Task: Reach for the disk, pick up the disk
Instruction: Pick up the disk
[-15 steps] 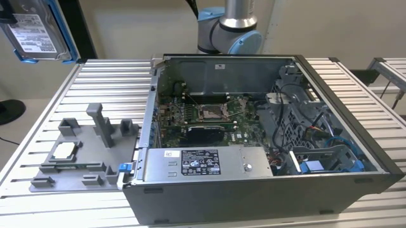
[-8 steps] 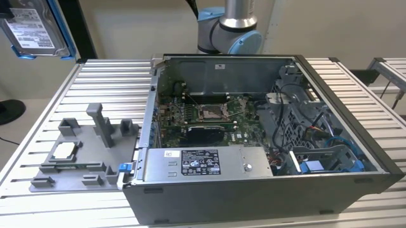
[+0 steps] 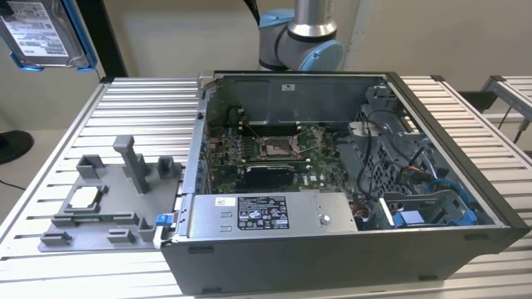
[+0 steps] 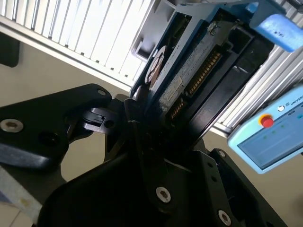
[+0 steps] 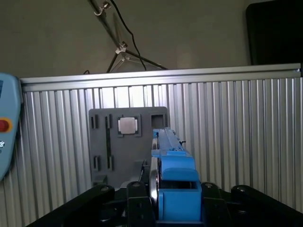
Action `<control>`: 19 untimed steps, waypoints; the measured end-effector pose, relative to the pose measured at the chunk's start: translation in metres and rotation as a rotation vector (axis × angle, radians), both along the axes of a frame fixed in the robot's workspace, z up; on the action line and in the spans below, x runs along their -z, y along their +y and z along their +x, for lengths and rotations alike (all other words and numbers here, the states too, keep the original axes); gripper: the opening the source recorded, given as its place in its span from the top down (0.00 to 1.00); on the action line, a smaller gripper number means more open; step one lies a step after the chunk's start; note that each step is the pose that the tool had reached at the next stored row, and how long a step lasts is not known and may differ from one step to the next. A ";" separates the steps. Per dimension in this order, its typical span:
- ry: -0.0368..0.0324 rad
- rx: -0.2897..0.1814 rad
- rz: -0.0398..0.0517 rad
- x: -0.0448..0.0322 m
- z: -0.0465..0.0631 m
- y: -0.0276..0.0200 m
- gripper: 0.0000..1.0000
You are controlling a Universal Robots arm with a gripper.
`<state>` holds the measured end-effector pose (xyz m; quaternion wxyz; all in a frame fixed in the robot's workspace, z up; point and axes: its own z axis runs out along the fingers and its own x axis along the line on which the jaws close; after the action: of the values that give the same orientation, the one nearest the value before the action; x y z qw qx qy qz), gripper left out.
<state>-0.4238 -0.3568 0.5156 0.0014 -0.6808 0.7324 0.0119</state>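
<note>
One disk (image 3: 42,31) hung in the air at the exterior view's far left, well above the ribbed metal surface (image 3: 124,99). Its white label faced the camera, carrying barcodes and rows of black print too small to read. A blue bracket (image 3: 81,37) framed its edges. Below it on the surface lay a grey fixture plate (image 3: 99,221) with upright posts, and a small square silver chip (image 3: 83,198) sat in one of its pockets. Just beside the plate, toward the exterior view's right, stood an open computer case (image 3: 332,261). Its motherboard (image 3: 266,149) was exposed, and a silver power supply (image 3: 266,215) sat at the near wall. That box wore a black label and a smaller white one, neither legible. A blue caddy (image 3: 415,218) sat in the case's near corner on the exterior view's right. The arm's grey and blue joint (image 3: 299,37) rose behind the case.

In the first wrist view the tool (image 5: 171,208) was clamped on the disk, which stood edge-on between the black fingers (image 5: 135,203). The grey plate and its chip lay on the surface beyond. A pale blue pendant (image 5: 7,127) with a red button also appeared in the second wrist view, bearing a line of print.
</note>
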 end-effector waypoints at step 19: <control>-0.0001 0.000 0.0002 -0.0250 0.000 0.0000 1.00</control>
<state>-0.4238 -0.3568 0.5407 0.0016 -0.6808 0.7323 0.0119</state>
